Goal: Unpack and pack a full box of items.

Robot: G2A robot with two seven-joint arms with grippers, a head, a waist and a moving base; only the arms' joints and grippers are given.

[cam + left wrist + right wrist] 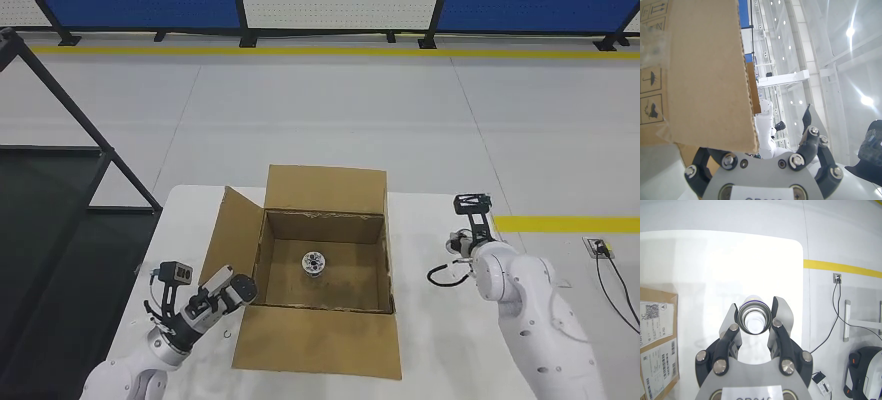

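Observation:
An open cardboard box (325, 340) stands in the middle of the white table (430, 330), flaps folded out. One round metal can (314, 263) stands on the box floor. My right gripper (755, 306) hangs over the bare table to the right of the box, shut on an upright metal can (754, 321) seen from its top. In the top view the right gripper (462, 243) is near the table's far right part. My left gripper (228, 288) is open beside the box's left flap (706, 85); one finger (808, 117) shows and the flap hides the other.
A black metal frame (50, 230) stands left of the table. The table's rounded far corner (799, 247) is close to the right gripper. On the floor beyond lie a yellow line (840, 267) and a cable to a floor socket (837, 278).

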